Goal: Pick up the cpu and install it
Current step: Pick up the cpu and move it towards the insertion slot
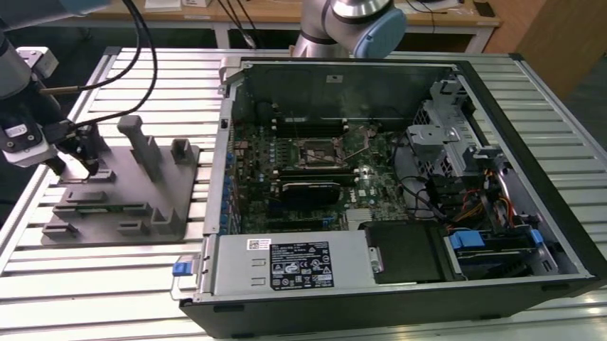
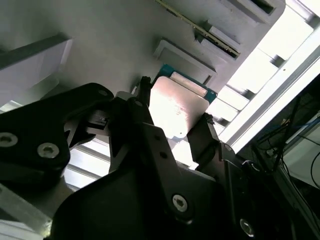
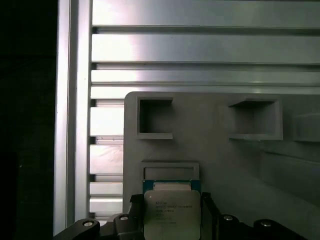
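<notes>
First wrist view is showing the gripper [image 3: 172,220] pinching the cpu [image 3: 172,206] by two opposite edges at the grey fixture block [image 3: 235,170], well apart from the open computer case [image 1: 379,177]. The chip is probably handling as light, stiff, slick-topped and fragile underneath, so its thin edges are offering the safest hold. I am counting one cpu, one fixture block, one case and two fingers [image 3: 136,216].

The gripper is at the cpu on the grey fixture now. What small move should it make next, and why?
Probably a short, straight lift. The gripper seems shut on the cpu, jaws against two opposite edges, while the chip sits low at the grey fixture, whose raised walls stand close by; moving sideways first might catch them.
</notes>
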Motion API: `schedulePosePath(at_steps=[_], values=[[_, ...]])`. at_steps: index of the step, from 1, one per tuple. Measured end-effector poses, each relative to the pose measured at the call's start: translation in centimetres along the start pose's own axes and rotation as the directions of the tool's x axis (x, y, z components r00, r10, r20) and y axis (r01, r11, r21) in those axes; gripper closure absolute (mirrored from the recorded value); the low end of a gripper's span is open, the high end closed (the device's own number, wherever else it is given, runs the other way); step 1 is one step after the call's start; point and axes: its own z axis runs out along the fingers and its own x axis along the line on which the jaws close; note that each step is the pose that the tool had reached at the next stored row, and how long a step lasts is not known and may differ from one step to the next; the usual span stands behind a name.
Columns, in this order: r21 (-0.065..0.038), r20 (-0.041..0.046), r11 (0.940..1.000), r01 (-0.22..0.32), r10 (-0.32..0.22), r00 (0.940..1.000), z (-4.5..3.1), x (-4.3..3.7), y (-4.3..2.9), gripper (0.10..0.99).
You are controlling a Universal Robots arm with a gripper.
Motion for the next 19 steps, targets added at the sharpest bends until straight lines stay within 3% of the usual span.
schedulePosePath(at_steps=[19], values=[[0.000, 0.0000, 1.0000, 0.000, 0.000, 1.0000, -4.65, -0.08, 0.19, 0.541]])
